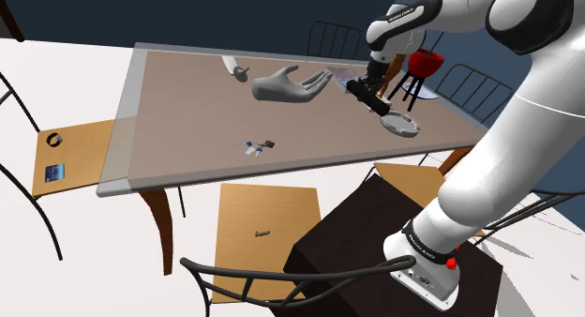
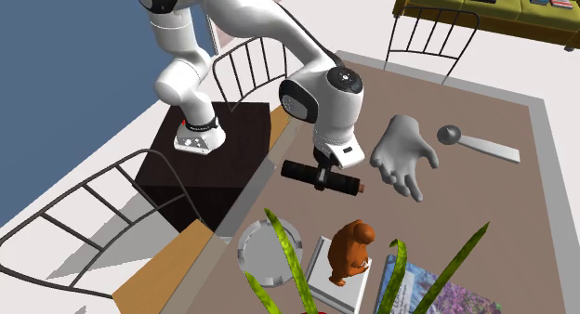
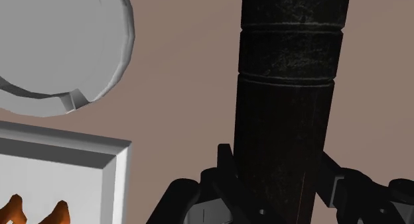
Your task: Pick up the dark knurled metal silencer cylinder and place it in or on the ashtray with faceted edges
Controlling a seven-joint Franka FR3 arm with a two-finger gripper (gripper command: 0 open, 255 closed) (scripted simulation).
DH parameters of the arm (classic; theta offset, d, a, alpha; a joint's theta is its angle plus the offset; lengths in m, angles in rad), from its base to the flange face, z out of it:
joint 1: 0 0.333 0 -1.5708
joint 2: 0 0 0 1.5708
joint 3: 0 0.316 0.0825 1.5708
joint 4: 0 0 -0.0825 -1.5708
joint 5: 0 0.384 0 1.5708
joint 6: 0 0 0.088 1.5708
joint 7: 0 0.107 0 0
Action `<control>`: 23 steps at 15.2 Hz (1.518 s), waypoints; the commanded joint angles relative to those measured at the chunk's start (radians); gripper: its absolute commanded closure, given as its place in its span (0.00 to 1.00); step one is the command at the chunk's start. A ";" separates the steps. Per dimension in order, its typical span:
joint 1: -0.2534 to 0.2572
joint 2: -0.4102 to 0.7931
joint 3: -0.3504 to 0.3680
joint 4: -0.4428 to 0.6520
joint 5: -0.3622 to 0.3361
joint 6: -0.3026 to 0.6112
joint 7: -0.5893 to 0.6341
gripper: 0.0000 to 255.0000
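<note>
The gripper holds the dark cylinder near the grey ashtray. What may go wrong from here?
1. The cylinder, clasped crosswise in the gripper, looks about as long as the ashtray is wide; it may rest on the rim and roll off.
2. The ashtray lies near the table edge, so a roll could end on the floor.
3. The orange figure stands close beside the ashtray; a cylinder end may strike it.

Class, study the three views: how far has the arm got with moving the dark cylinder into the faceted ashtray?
Done: the gripper is shut on the dark cylinder, which looks lifted off the table. In hand: the cylinder hangs level beside the grey ashtray, not over it. Left: bring it above the ashtray, which holds nothing, lower and release.
</note>
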 commanded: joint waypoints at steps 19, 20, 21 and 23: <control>-0.262 0.118 -0.141 0.086 0.095 0.020 -0.446 1.00; -0.263 0.125 -0.140 0.081 0.100 0.031 -0.449 1.00; -0.265 0.132 -0.138 0.075 0.104 0.043 -0.451 1.00; -0.268 0.147 -0.134 0.065 0.114 0.066 -0.457 1.00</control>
